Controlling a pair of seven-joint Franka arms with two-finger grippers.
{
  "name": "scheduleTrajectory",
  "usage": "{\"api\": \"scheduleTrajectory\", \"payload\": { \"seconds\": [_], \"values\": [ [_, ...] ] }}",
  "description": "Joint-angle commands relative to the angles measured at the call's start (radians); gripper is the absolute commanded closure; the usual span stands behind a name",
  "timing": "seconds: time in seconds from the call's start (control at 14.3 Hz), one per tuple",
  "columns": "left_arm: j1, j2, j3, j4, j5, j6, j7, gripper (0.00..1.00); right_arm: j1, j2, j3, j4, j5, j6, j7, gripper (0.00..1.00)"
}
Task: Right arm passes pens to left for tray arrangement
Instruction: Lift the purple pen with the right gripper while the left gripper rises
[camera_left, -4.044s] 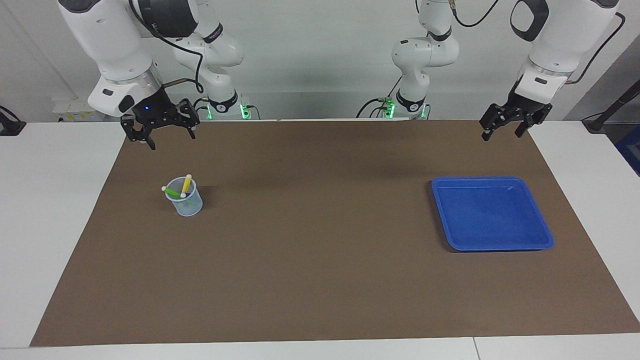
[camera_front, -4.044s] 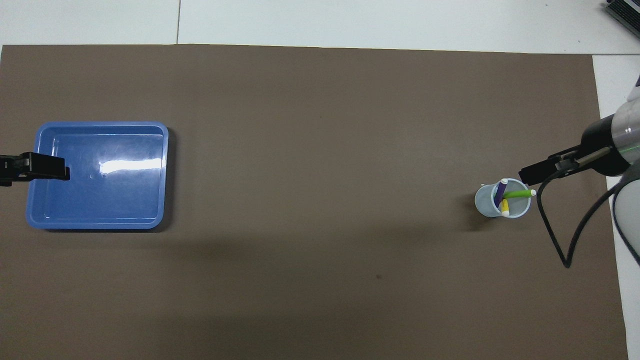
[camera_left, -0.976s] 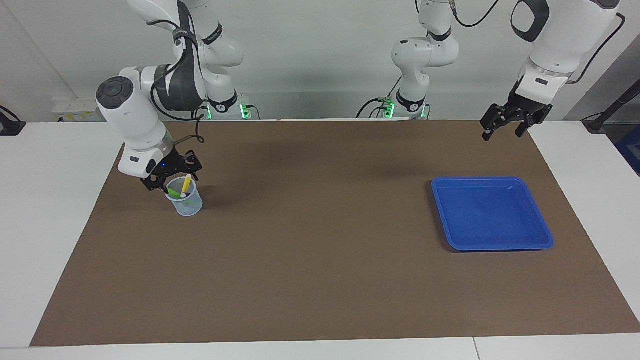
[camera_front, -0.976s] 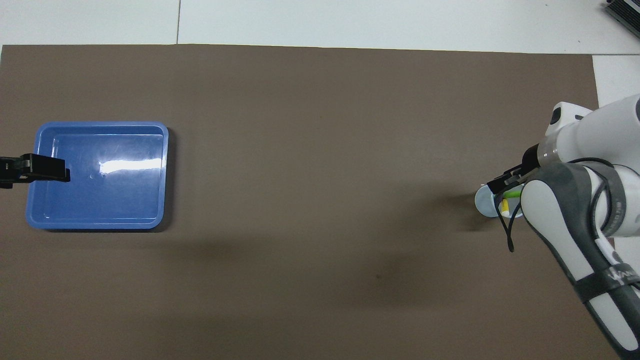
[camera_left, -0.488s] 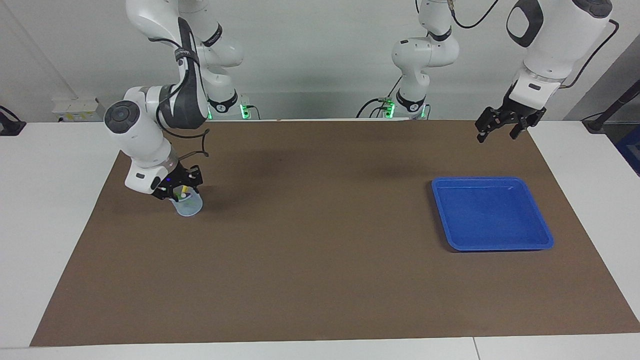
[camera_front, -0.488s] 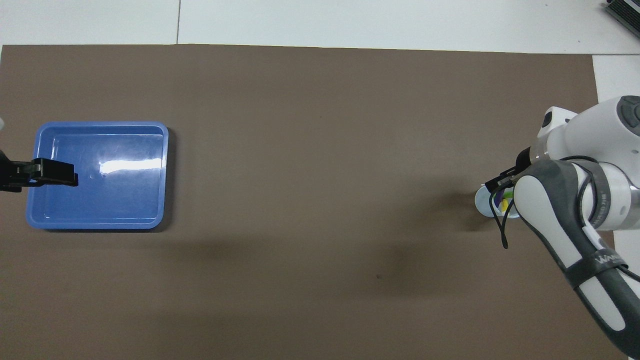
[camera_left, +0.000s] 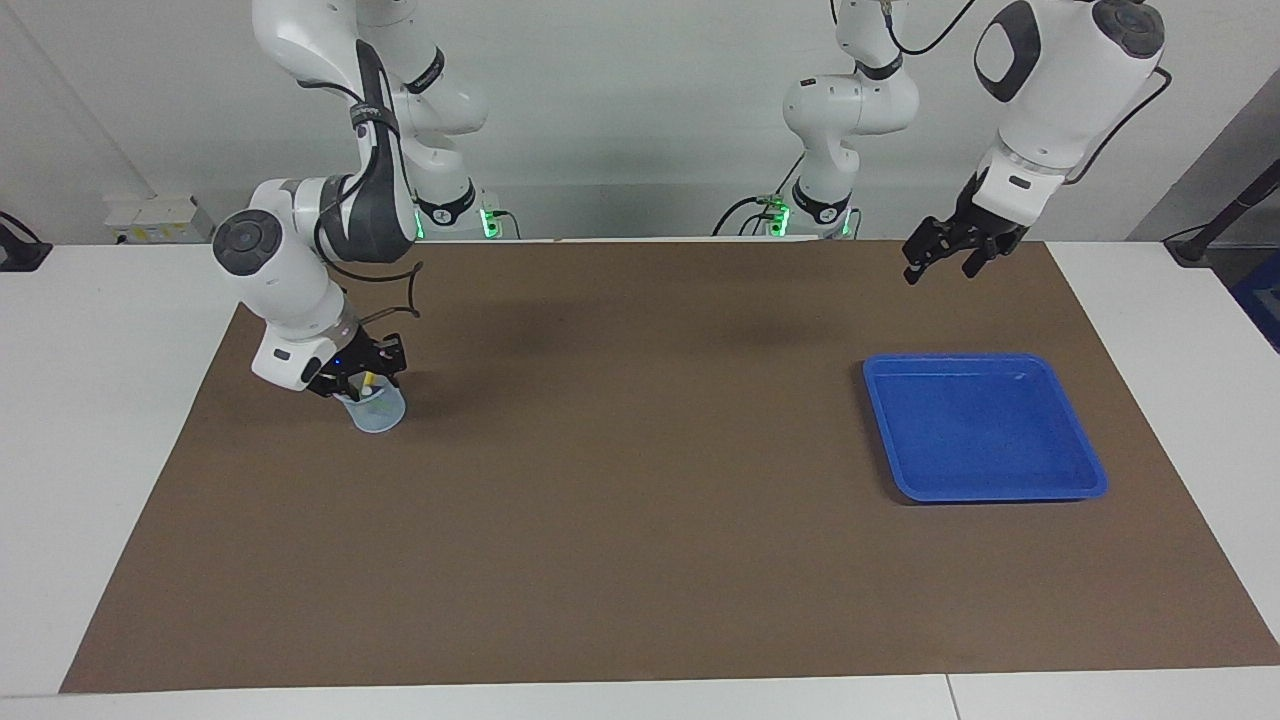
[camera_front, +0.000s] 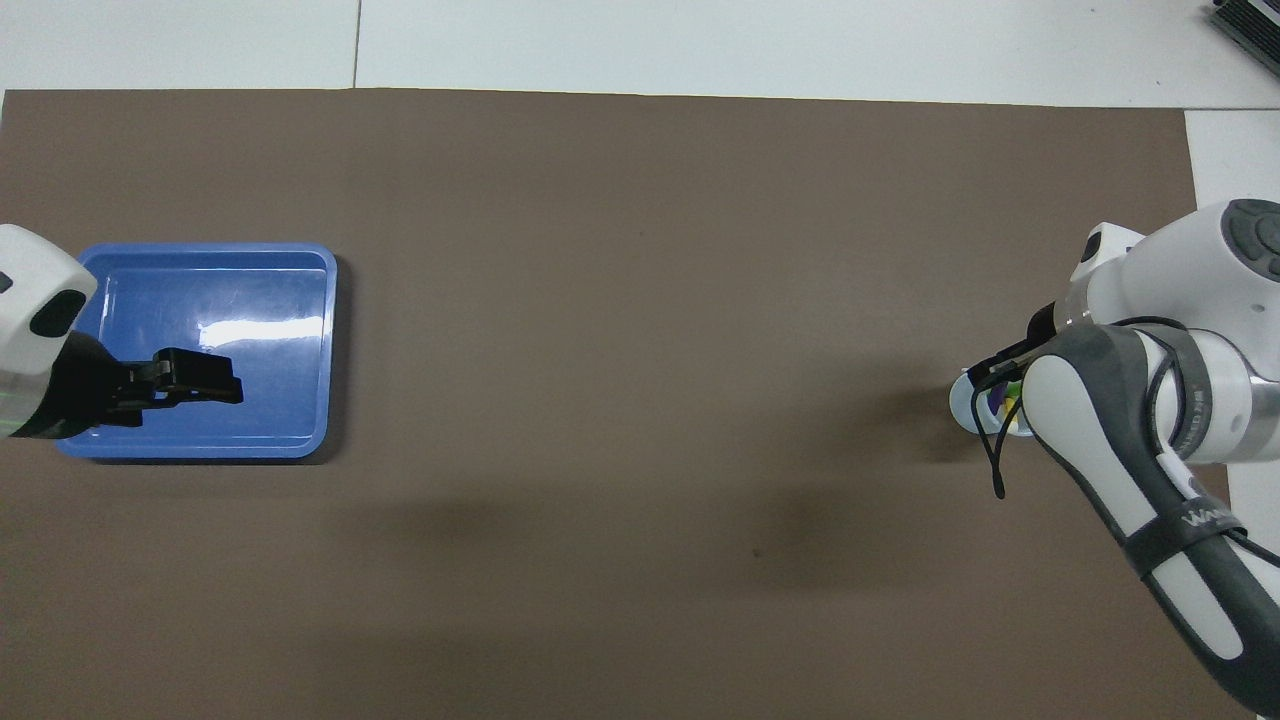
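Right tool (camera_left: 362, 383) is lowered into the pale translucent cup (camera_left: 380, 412) among pens; grip can't be told. Left tool (camera_left: 940, 254), released, is held above the brown mat.

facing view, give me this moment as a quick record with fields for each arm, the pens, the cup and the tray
right gripper: down at the mouth of the cup, among the pens; whether it grips one cannot be told
left gripper: raised in the air, jaws open, holding nothing
pens: in the cup; yellow one shows
cup: upright on the brown mat, toward the right arm's end
tray: blue, on the mat toward the left arm's end, no pens in it
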Motion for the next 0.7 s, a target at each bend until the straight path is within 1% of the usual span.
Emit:
{"api": "scheduleTrajectory", "payload": {
  "seconds": [0.0, 0.14, 0.28, 0.35, 0.42, 0.49, 0.63],
  "values": [
    [-0.052, -0.079, 0.012, -0.120, -0.059, 0.073, -0.097, 0.00, -0.009, -0.006, 0.007, -0.025, -0.012, 0.018, 0.021, 0.57],
    [-0.092, -0.105, 0.012, -0.158, -0.064, 0.068, -0.166, 0.00, -0.012, -0.008, 0.007, -0.028, -0.012, 0.016, 0.021, 0.60],
    [-0.118, -0.122, 0.011, -0.189, -0.070, 0.085, -0.229, 0.00, -0.012, -0.008, 0.007, -0.031, -0.012, 0.016, 0.016, 0.61],
    [-0.118, -0.129, 0.012, -0.200, -0.112, 0.087, -0.231, 0.00, -0.014, -0.009, 0.007, -0.038, -0.012, 0.018, 0.012, 0.65],
    [-0.112, -0.132, 0.014, -0.204, -0.163, 0.087, -0.234, 0.00, -0.015, -0.011, 0.007, -0.041, -0.012, 0.021, 0.009, 0.70],
    [-0.114, -0.134, 0.014, -0.206, -0.166, 0.084, -0.236, 0.01, -0.015, -0.012, 0.007, -0.043, -0.012, 0.023, 0.001, 0.75],
    [-0.114, -0.134, 0.014, -0.206, -0.174, 0.079, -0.248, 0.01, -0.015, -0.012, 0.007, -0.043, -0.012, 0.023, -0.007, 0.97]
  ]
}}
